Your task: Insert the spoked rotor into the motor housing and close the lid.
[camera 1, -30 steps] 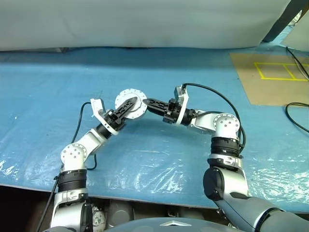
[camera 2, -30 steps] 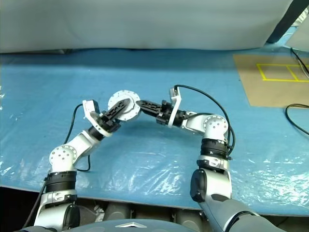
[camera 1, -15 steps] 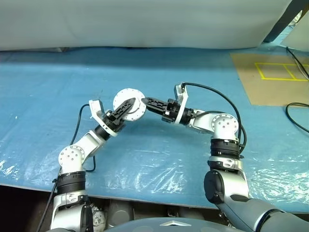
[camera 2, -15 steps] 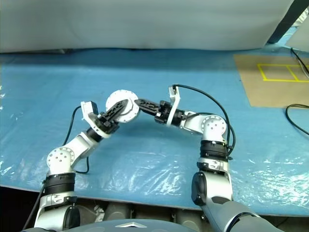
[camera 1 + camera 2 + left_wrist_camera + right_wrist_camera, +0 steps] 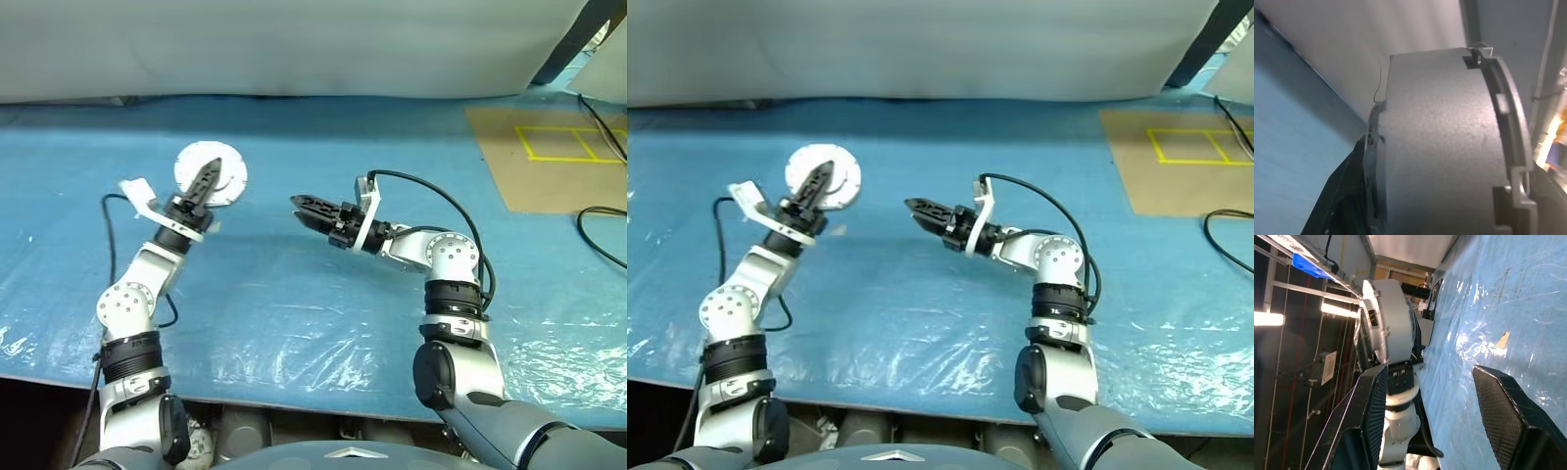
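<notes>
Blue plastic sheeting (image 5: 294, 313) covered the table under both my arms. Nearest, my right gripper (image 5: 302, 205) hung level with its fingers spread and nothing between them, free, I judged, to take up the next part. Farther off, to my left, my left gripper (image 5: 201, 182) pinched the motor housing (image 5: 210, 169) by its rim, held up off the sheet and tilted, probably so the assembly could be checked or set down. I could not tell whether rotor and lid already sat in it. No brand, label or writing could be read.
</notes>
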Controlling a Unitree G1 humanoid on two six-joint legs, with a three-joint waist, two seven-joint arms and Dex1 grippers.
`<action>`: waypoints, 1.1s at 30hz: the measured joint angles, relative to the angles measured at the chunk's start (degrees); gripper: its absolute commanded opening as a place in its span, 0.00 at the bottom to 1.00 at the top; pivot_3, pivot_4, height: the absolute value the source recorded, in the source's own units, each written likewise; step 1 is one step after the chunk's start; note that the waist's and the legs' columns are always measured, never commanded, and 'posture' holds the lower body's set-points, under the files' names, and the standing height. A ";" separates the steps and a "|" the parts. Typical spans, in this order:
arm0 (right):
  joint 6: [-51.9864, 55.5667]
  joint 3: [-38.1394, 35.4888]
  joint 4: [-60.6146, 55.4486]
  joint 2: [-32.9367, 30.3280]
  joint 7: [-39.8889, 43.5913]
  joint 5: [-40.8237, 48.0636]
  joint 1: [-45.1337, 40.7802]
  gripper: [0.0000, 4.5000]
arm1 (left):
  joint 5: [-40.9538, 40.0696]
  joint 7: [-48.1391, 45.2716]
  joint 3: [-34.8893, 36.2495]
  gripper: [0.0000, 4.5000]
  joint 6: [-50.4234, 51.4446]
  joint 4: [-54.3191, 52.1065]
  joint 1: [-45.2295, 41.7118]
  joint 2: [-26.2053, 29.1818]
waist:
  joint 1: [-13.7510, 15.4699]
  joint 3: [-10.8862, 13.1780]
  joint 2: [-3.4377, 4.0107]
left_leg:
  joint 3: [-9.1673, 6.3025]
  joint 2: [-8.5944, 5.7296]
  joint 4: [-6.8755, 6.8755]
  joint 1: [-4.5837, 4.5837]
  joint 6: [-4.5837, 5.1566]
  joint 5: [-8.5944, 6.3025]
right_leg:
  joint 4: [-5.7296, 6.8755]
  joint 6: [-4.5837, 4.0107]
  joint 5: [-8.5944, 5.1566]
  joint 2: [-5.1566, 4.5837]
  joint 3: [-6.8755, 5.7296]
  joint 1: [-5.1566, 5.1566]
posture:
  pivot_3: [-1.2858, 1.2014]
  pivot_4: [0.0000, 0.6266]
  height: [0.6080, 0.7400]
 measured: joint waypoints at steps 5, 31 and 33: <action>-1.23 1.15 0.28 -0.44 0.07 -0.83 0.00 0.64 | 8.96 4.15 3.39 0.60 -9.91 6.54 0.66 1.50 | 0.11 0.02 -0.12 | -0.02 -0.01 0.02 -0.03 0.00 0.00 | 0.00 0.01 0.01 -0.01 -0.02 0.00 | 0.52 0.24 1.00; -3.62 6.26 1.09 -1.83 2.43 -3.22 0.56 0.64 | 32.55 9.45 5.17 1.00 -33.67 45.01 -7.01 14.64 | -1.79 -0.06 -0.24 | -0.02 0.08 -0.02 0.79 -0.01 0.00 | 0.06 0.00 0.00 -0.08 0.08 0.62 | 0.52 0.24 1.00; -3.86 6.67 1.07 -2.11 2.75 -3.48 0.66 0.64 | 32.88 10.61 5.81 1.00 -35.15 47.26 -6.81 16.66 | -2.60 -0.06 -0.24 | -0.02 0.08 -0.08 0.85 -0.01 -0.01 | 0.04 -0.01 0.00 -0.06 0.09 0.62 | 0.52 0.24 1.00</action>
